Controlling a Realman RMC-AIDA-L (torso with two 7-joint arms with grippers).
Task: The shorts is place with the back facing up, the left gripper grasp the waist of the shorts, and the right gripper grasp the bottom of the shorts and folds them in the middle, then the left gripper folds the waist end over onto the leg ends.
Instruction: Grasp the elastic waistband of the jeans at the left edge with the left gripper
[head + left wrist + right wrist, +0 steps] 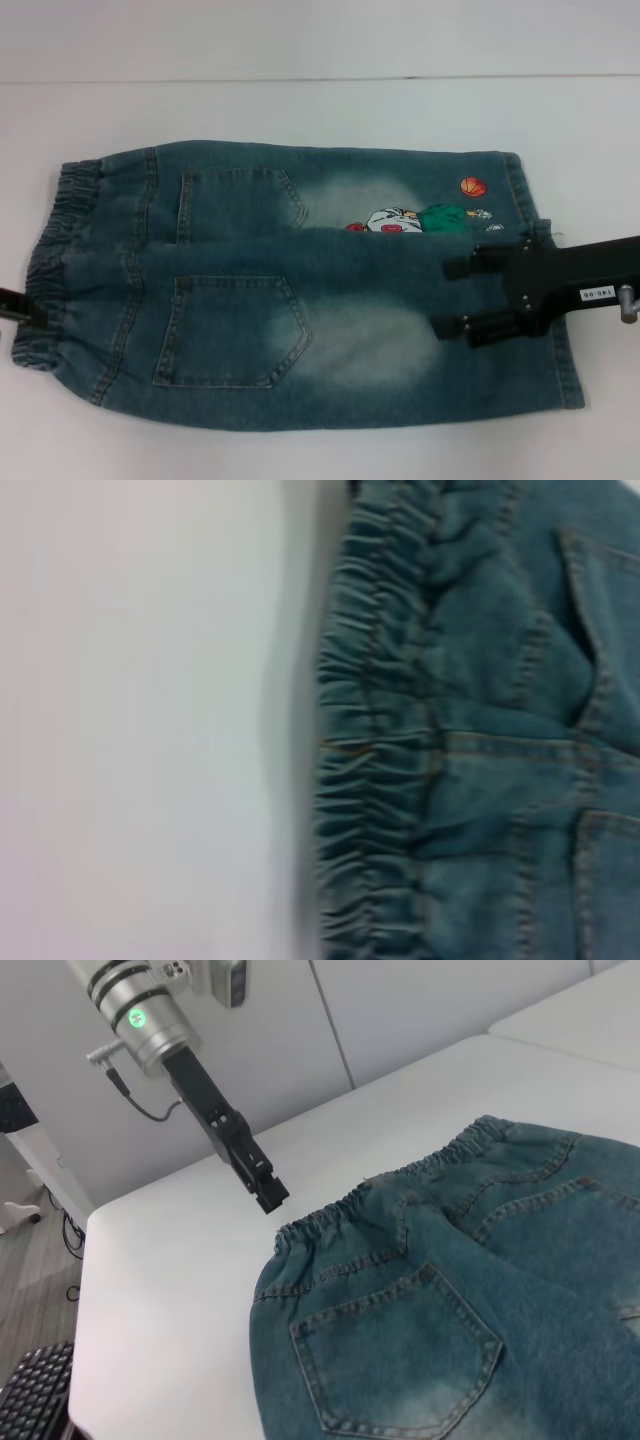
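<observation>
The denim shorts (300, 290) lie flat on the white table, back up, both back pockets showing. The ruffled waist (55, 260) is at the left and the leg ends (560, 370) at the right, with the orange basketball embroidery (472, 186) on the far leg. My right gripper (458, 297), black with a white label, hovers open over the near leg close to the hem. Only the tip of my left gripper (12, 305) shows at the left edge, beside the waist. In the right wrist view the left gripper (268, 1192) sits just off the waist (330, 1218). The left wrist view shows the waist (380, 760) close up.
The white table (300, 100) extends beyond the shorts on all sides. In the right wrist view the table edge (85, 1260) drops to the floor, with a keyboard (35, 1390) below. A wall stands behind the table.
</observation>
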